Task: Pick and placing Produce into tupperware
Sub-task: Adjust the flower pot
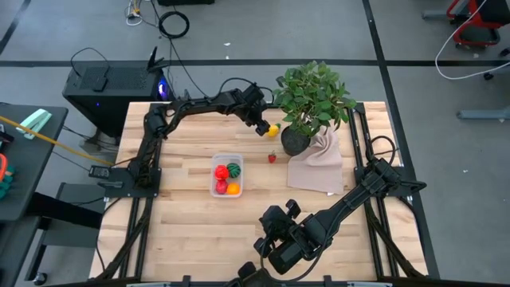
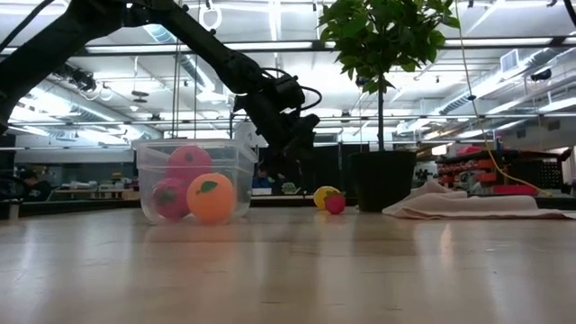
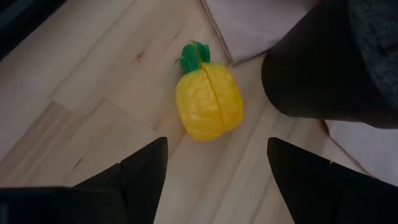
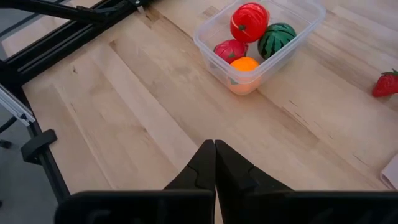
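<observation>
The tupperware (image 1: 227,175) sits on the table (image 1: 191,231) near its middle, upright and uncovered. Inside it lie four pieces of produce: a tomato (image 4: 249,20), a watermelon (image 4: 277,38), an orange (image 4: 244,65) and a dark pink fruit (image 4: 230,49), packed close together and touching one another. From table height the orange and the pink fruit show through the clear wall.

Beyond the tupperware, toward the far edge, a pineapple (image 3: 208,102) lies on its side on the bare wood, its green crown pointing toward the cloth (image 1: 317,163). My left end effector (image 3: 214,168) hovers right over it with the fingers (image 3: 143,171) spread, one on each side of the fruit, not touching it. Nothing is in my grip there.

A strawberry (image 1: 272,158) rests on the table between the tupperware and the cloth, apart from both. The cloth lies crumpled at the right side of the table, and a potted plant (image 1: 311,100) in a dark pot stands at its far end, just beside the pineapple.

My right end effector (image 4: 215,163) waits high over the near part of the table, its fingers pressed together and empty, pointing toward the tupperware.
</observation>
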Controlling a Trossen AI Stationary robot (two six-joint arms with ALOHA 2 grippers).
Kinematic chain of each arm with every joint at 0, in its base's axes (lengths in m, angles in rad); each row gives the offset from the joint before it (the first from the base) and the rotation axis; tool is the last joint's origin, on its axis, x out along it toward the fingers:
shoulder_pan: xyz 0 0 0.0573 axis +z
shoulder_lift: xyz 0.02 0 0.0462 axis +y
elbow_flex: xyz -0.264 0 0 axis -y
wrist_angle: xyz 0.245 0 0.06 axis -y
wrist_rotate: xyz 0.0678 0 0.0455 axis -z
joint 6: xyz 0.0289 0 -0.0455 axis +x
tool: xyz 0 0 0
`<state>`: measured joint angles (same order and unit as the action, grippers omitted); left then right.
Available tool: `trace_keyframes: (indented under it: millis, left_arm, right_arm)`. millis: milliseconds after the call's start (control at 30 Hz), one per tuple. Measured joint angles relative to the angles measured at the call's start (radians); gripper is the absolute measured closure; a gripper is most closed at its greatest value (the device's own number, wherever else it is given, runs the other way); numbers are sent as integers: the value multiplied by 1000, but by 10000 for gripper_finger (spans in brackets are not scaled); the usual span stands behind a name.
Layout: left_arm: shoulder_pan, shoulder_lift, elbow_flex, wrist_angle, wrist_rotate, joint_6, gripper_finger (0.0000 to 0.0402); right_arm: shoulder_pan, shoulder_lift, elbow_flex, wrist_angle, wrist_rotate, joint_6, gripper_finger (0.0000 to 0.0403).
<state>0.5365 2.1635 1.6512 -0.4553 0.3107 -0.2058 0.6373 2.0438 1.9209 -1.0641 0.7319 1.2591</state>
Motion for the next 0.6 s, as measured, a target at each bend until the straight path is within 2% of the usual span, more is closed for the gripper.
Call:
trace_keyframes:
  millis: [233,333,467,600]
  left_arm:
    - [18,-1,0,0,34,18,124]
    - [35,-34,5,20,-4,65,134]
    - [60,-94,139,35,-4,66,152]
    - [55,-86,247,-126,-7,140,169]
  right_arm:
    - [0,0,0,0,0,-3,396]
    - [0,0,0,0,0,-3,396]
    - [0,0,0,0,0,-3,396]
    - [0,0,0,-1,0,-4,396]
